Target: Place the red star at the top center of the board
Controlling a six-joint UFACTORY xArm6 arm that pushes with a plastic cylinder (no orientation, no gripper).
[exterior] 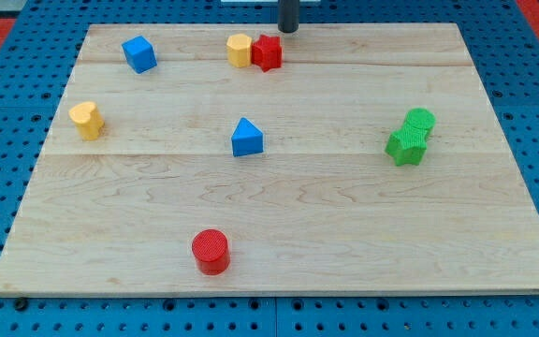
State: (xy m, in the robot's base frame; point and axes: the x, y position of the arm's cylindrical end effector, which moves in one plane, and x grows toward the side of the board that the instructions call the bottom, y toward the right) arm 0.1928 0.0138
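Sitting at the view's top, just right of centre: my tip point(289, 30), the lower end of the straight dark rod, right at the top edge of the light wooden board point(344, 225). No jaws on this rig, so nothing to open, close or grip; the rod holds nothing.

Red star-shaped block point(268, 52) lies near the top centre of the board, just below and slightly to the view's left of my tip. Close, but a small gap shows between them; not touching as far as I can tell.

Yellow hexagonal block point(240, 50) is on the star's left side in the view, the two in contact or very nearly so.

Others, all well apart from my tip:
- blue cube point(139, 54), top left
- yellow heart-like block point(87, 120), left edge, mid height
- blue triangular block point(246, 138), board centre
- red cylinder point(211, 251), bottom, left of centre
- green star-shaped block point(406, 146) with a green rounded block point(419, 121) touching it just above, at the right

Board rests on a blue perforated base point(251, 318).
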